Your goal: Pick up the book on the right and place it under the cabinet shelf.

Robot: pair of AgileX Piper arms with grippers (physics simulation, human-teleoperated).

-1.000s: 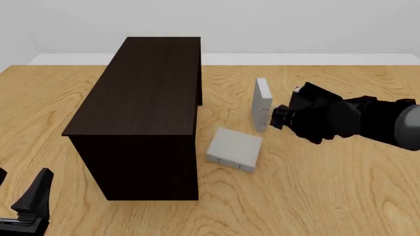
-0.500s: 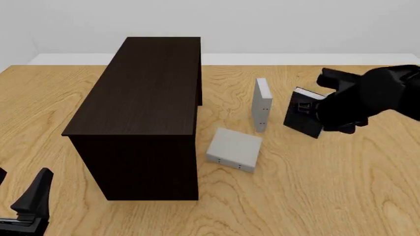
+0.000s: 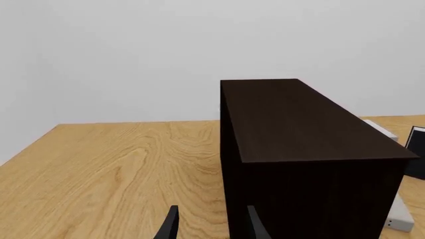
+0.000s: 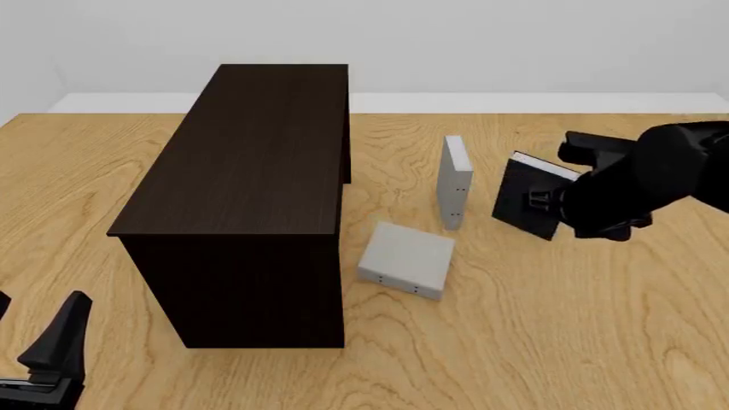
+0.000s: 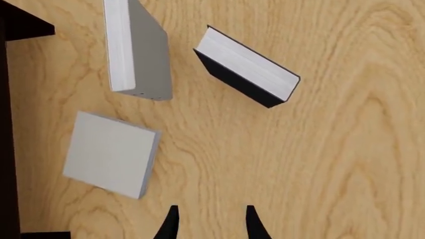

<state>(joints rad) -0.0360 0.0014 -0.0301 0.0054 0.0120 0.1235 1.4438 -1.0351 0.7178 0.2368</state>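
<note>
Grey book (image 4: 455, 181) stands on its long edge just right of the cabinet (image 4: 245, 154), about level w/ the cabinet's far half, spine down, white pages showing in the right wrist view. It is prob. light, stiff and smooth-sided, so it will likely tip if nudged. The best hold looks like pinching across the thin cover faces near the middle of the top edge. Right gripper (image 5: 209, 221) has its fingers apart w/ nothing between them, and hangs above the table (image 4: 569, 342), further right of the cabinet than all 3 books. Left gripper (image 3: 211, 229) is also spread and empty, near the cabinet's near-left corner. Room is tight: a black book (image 4: 527, 205) leans close on the grey book's side away from the cabinet, and a 2nd grey book (image 4: 407, 259) lies flat just nearer, beside the cabinet's near-right corner. The strip between grey book and cabinet is bare wood, so there is approx. a straight slide-in path. How open the cabinet's underside is, can't tell.
</note>
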